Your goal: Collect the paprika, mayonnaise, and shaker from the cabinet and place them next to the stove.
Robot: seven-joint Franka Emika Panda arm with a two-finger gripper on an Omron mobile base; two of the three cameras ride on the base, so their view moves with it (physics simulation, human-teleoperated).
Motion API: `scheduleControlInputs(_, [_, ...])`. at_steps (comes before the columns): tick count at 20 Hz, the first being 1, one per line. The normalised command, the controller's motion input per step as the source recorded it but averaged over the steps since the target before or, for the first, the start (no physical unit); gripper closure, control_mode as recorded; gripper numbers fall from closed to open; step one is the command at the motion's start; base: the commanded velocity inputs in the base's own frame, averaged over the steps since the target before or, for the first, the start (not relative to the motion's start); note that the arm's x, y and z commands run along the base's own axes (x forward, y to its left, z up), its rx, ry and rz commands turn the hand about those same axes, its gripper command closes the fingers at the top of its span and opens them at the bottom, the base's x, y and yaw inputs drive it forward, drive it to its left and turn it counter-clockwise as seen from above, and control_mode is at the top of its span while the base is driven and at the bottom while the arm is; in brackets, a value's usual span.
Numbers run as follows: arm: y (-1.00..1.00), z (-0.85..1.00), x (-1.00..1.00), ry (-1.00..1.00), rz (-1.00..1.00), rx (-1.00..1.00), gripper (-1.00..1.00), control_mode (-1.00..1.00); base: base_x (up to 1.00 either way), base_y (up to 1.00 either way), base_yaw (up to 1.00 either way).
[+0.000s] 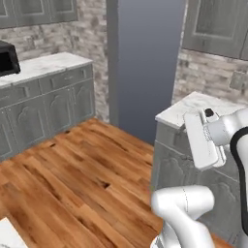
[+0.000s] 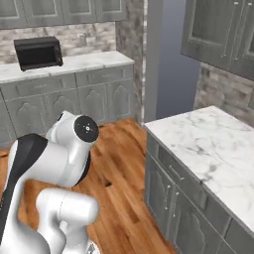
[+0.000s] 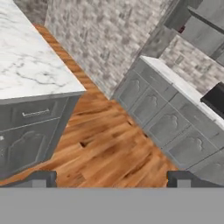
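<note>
Gripper (image 3: 112,178) spread wide, empty, over floor (image 3: 109,148) nr bench (image 3: 30,65); jars prob rigid, smooth, light — grab mayo round body, below lid

white grey-veined marble counter (image 2: 208,144), grey panelled cabinets (image 2: 74,99), orange-brown wood floor (image 1: 72,179), black microwave (image 2: 38,52)

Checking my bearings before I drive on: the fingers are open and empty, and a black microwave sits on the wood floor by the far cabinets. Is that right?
Not quite. The microwave sits on the marble counter above the far lower cabinets, not on the floor; the right base view shows it. The fingers are open and empty in the hand view.
</note>
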Motion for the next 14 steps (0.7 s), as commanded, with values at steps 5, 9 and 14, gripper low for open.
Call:
scheduleControlInputs(5, [0.0, 0.0, 0.0, 0.0, 0.0, 0.0, -1.0, 1.0, 0.0, 0.55, 0.51])
scheduleControlInputs(9, [0.0, 0.0, 0.0, 0.0, 0.0, 0.0, -1.0, 1.0, 0.44, 0.21, 0.46])
scheduleControlInputs(14, [0.0, 0.0, 0.0, 0.0, 0.0, 0.0, -1.0, 1.0, 0.91, 0.0, 0.42])
